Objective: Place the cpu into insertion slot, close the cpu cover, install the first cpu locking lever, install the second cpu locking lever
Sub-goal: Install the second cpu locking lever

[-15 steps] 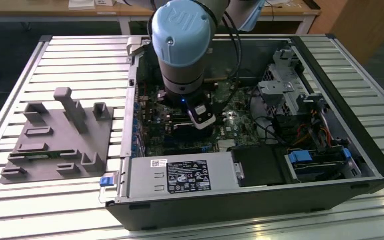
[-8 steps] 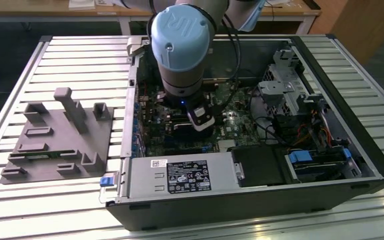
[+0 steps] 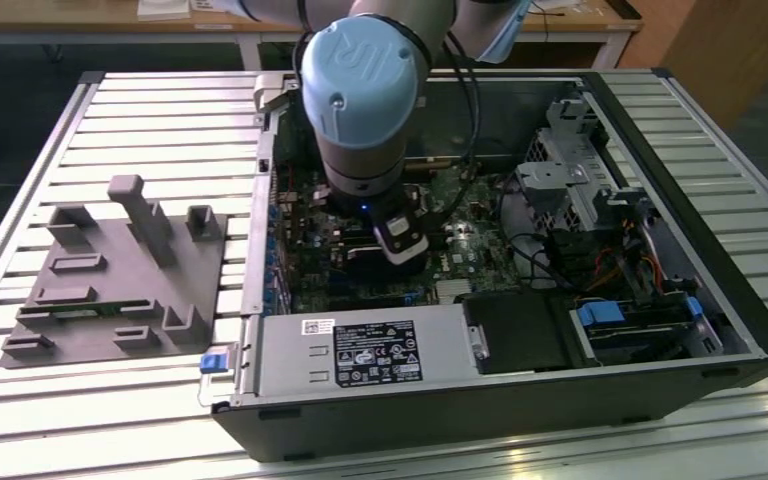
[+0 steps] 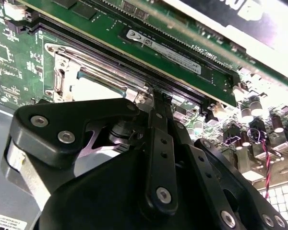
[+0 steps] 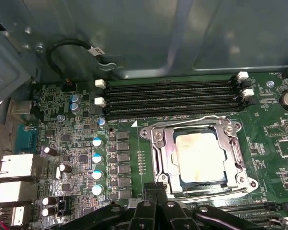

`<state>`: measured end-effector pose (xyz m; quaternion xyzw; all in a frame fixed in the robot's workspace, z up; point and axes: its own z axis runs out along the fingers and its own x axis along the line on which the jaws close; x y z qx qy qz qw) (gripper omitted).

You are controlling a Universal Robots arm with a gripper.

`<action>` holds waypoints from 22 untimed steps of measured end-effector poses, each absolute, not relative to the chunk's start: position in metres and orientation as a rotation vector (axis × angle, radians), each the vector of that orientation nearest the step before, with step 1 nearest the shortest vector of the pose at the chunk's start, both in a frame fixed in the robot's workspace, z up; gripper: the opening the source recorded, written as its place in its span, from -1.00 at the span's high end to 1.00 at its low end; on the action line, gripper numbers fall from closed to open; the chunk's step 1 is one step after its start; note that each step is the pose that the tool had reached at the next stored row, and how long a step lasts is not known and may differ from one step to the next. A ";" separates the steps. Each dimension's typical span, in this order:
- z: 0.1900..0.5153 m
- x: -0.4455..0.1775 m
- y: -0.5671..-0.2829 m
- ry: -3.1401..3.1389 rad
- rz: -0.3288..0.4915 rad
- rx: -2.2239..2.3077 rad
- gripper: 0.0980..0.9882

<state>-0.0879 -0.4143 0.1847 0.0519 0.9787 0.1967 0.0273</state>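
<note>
Slatted bench (image 3: 144,120), open case (image 3: 651,330) on it, board (image 5: 77,143) flat inside; arm reaching down into the middle. Gripper (image 5: 156,188) low over board, fingers (image 5: 149,191) pressed together with nothing seen between, tips right at near edge of slot (image 5: 199,158). Cpu (image 5: 199,152) seated in slot just ahead of tips, pale top showing through window of cover (image 5: 163,163), cover lying flat over it. Cpu judged light, stiff, fragile underneath; hold by edges only. Cover thin springy steel, best pushed at rim. Tight quarters: memory slots (image 5: 173,98) just beyond socket, capacitors (image 5: 97,165) off to one side, case wall further out. Levers not clearly made out.
</note>
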 end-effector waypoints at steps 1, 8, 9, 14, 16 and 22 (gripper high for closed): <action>0.184 -0.088 -0.414 3.022 0.608 0.160 0.98; 0.183 -0.089 -0.414 3.022 0.608 0.159 0.98; 0.184 -0.089 -0.414 3.022 0.608 0.159 0.98; 0.187 -0.089 -0.414 3.022 0.609 0.159 0.98; 0.190 -0.089 -0.414 3.022 0.608 0.159 0.98; 0.203 -0.089 -0.414 3.023 0.607 0.159 0.98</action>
